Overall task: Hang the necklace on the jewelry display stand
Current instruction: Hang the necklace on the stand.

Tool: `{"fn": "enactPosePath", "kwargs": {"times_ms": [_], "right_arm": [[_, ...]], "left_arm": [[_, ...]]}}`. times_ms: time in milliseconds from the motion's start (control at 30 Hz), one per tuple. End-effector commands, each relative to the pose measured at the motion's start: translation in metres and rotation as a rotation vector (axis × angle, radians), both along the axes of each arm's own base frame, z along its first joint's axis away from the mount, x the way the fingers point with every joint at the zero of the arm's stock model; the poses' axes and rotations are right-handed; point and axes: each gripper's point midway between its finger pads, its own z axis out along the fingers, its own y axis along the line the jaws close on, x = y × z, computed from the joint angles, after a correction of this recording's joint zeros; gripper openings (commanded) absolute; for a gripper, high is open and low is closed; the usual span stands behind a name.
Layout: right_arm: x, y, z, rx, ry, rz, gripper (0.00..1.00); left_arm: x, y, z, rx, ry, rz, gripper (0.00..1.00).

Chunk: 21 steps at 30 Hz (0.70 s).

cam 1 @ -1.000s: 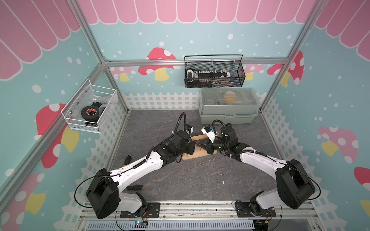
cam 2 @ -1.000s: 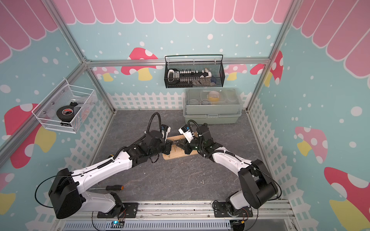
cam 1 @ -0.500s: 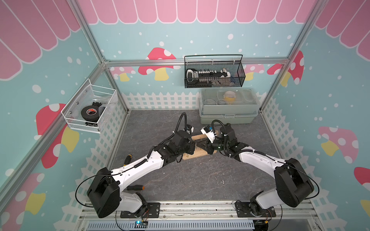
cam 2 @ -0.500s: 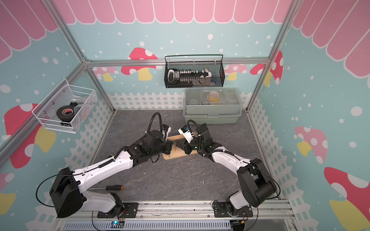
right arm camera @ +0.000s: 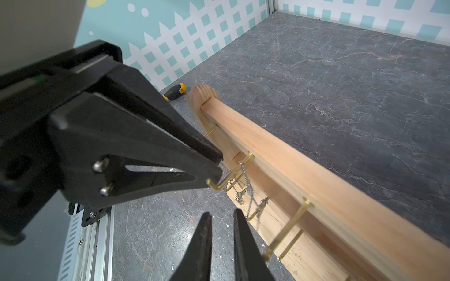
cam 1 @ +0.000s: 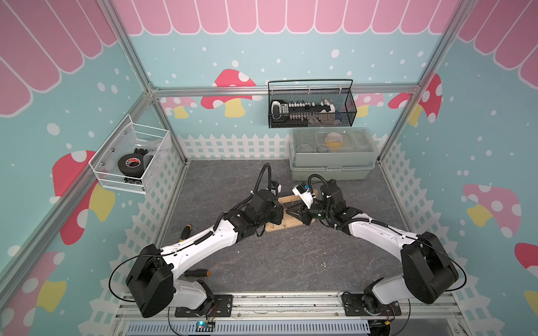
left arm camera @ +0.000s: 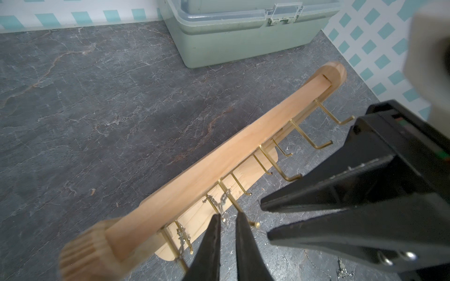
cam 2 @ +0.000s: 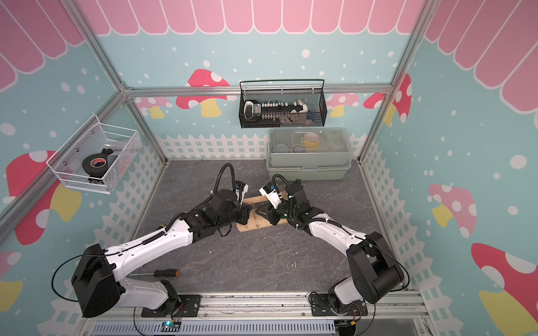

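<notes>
Left gripper [left arm camera: 228, 215] and right gripper [right arm camera: 222, 213] are gaping narrowly, empty; we are seeing a silvery necklace [right arm camera: 248, 185] draping the wooden jewelry display stand [left arm camera: 219, 158] on marbled tabletop [left arm camera: 97, 97].

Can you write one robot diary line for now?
thin silver chain necklace: on gold hooks | light wooden stand: upright | left claw: open | right claw: open

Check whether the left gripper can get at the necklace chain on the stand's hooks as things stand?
Probably yes. The left gripper, tips slightly parted, sits right at the necklace chain draped over the gold hooks, nothing between them. The right gripper hovers close alongside and could crowd a wider approach.
</notes>
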Motion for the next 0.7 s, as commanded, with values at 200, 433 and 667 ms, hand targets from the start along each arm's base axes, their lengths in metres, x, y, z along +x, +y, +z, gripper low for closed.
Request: {"fn": "enactPosePath", "kwargs": {"times_ms": [200,433,667], "right_arm": [[0.0,-0.009,-0.005,-0.041,-0.014,-0.024,0.19],[-0.002,-0.013,0.007,-0.028,-0.04,-0.042,0.2],[-0.011,-0.013,0.01,-0.018,-0.035,-0.032,0.21]], "left_arm": [[-0.004,0.017,0.023,-0.016,-0.029,0.05,0.19],[-0.011,0.025,0.033,-0.016,-0.031,0.058,0.21],[-0.035,0.028,0.021,-0.02,0.006,0.092,0.23]]}}
